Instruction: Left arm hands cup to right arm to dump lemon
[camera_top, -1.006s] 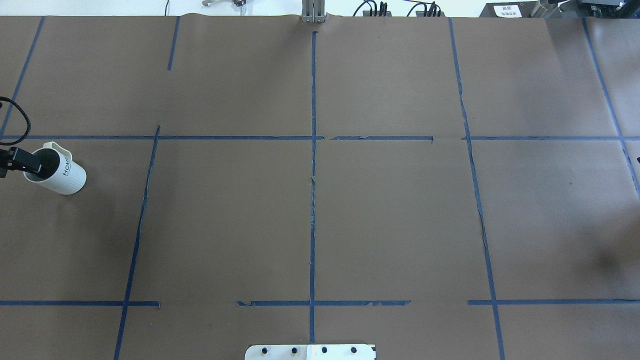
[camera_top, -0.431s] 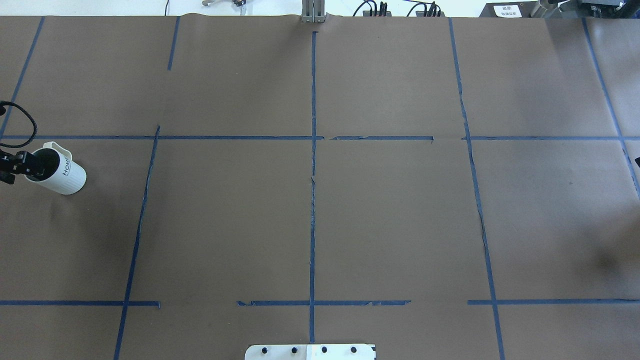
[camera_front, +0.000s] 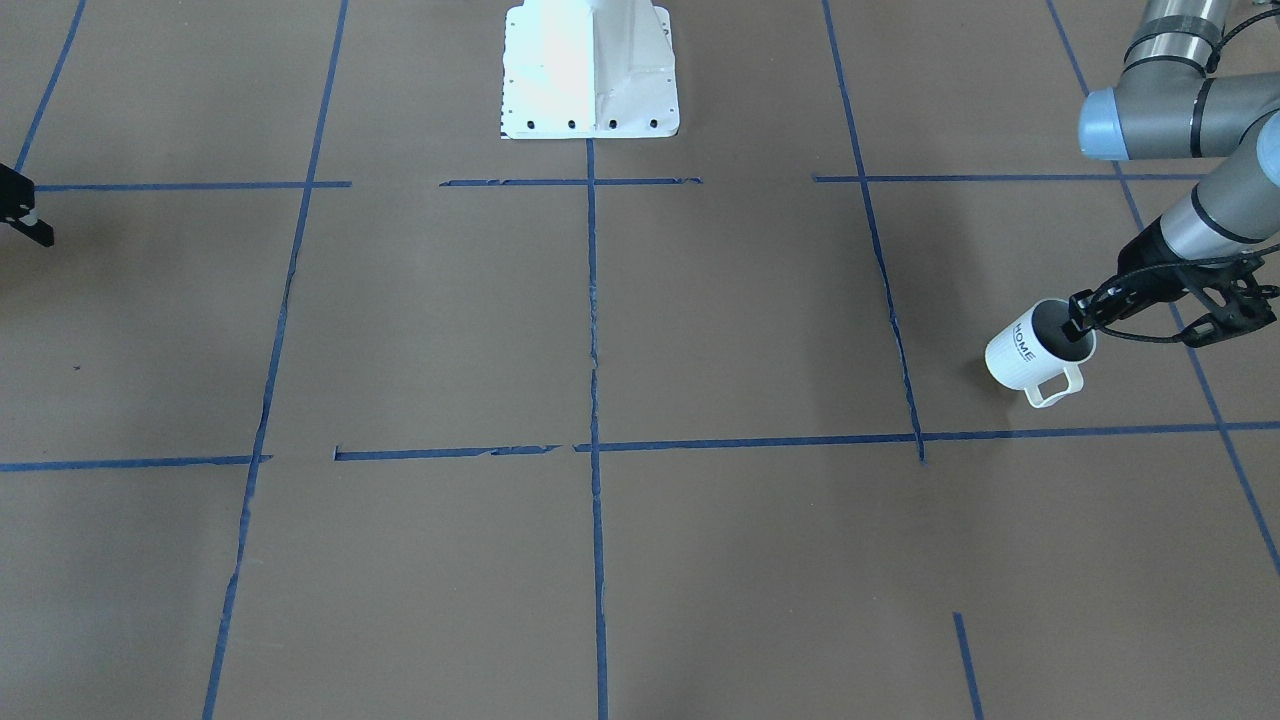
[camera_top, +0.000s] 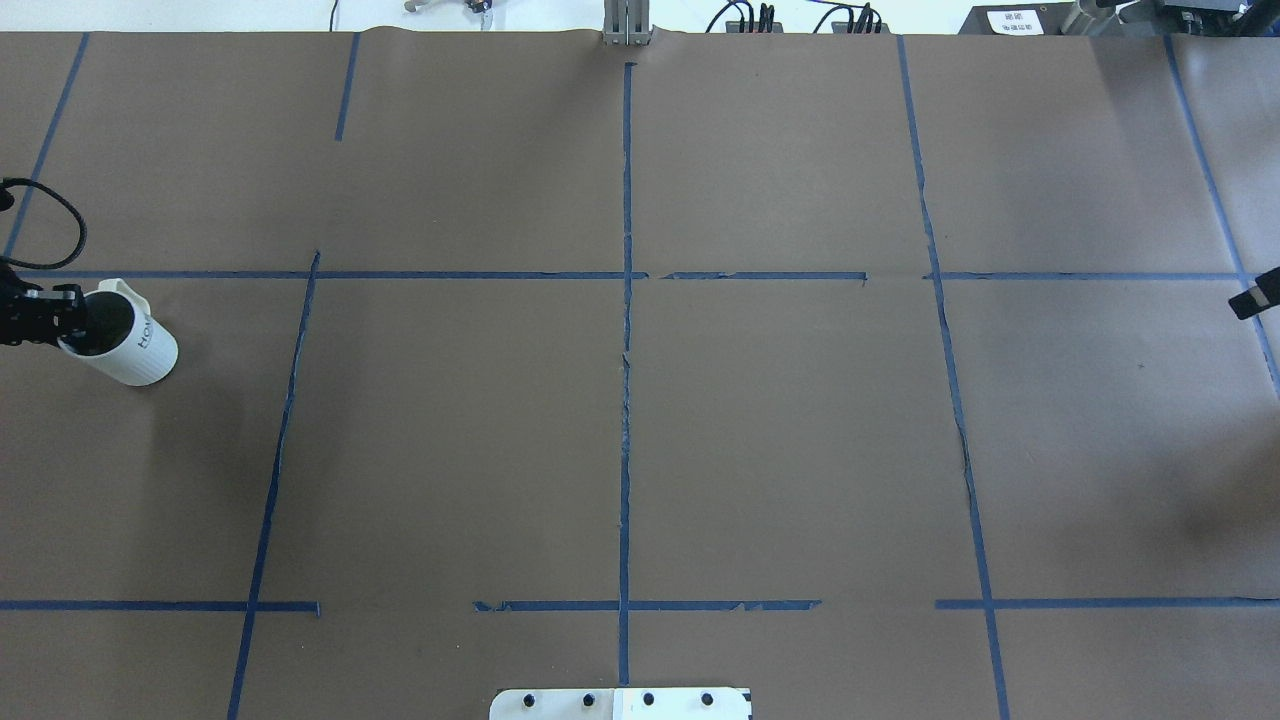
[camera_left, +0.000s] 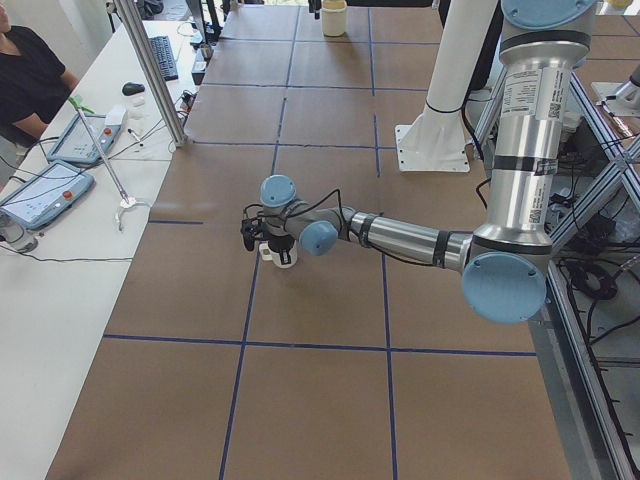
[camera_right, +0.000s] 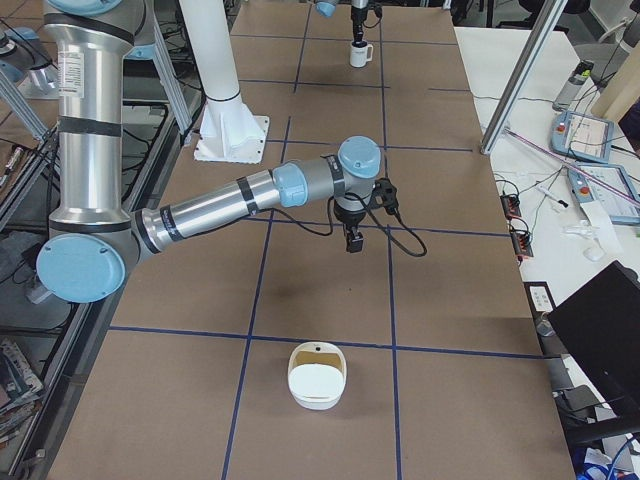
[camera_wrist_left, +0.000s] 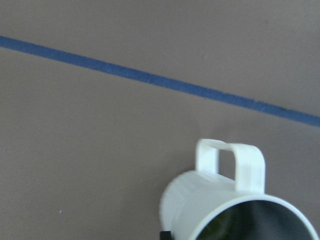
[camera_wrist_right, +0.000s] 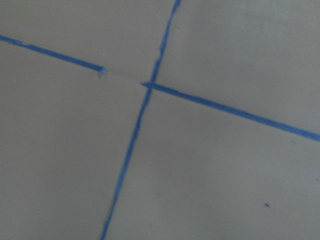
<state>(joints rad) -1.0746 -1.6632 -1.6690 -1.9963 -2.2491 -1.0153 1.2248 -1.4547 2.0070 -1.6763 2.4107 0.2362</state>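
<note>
Brown taped tabletop (camera_top: 780, 420): left gripper (camera_front: 1076, 327) tight on "HOME" cup (camera_front: 1015, 358) rim; right gripper (camera_top: 1255, 297), state unclear.

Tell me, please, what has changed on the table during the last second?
The left gripper, holding the cup by its rim, edged toward the middle of the table, and the cup shifted slightly with it. The right gripper came further in from the overhead view's right edge. The cup stayed upright.
</note>
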